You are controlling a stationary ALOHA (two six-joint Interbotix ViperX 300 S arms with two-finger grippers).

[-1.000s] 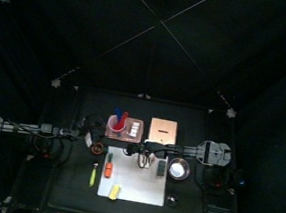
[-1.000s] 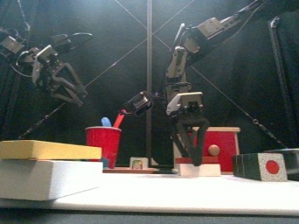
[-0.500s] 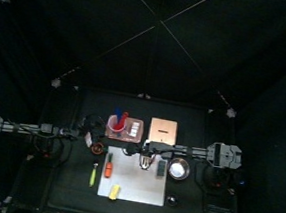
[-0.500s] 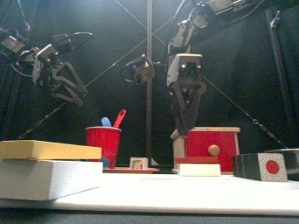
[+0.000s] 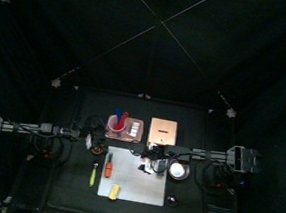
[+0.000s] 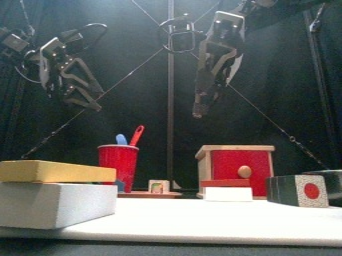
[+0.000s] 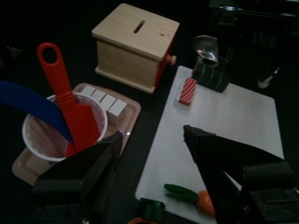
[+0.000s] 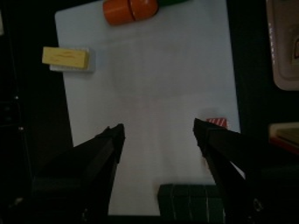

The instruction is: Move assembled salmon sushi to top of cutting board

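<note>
Fingers (image 8: 100, 162) of the right gripper (image 8: 162, 157) stand spread and empty, high over the cutting board (image 8: 146, 79); the left gripper (image 7: 158, 171) likewise hangs released. Below, the salmon sushi (image 8: 214, 116) lies at the board's edge, short of the slotted box (image 7: 135, 44). We judge it light, hard and two-layered: pinch its long sides low and gently, lest the topping slide.

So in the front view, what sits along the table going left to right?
Yellow-topped white block → red cup holding utensils → small white block → red box → black block with a red dot, all seen across the cutting board.
</note>
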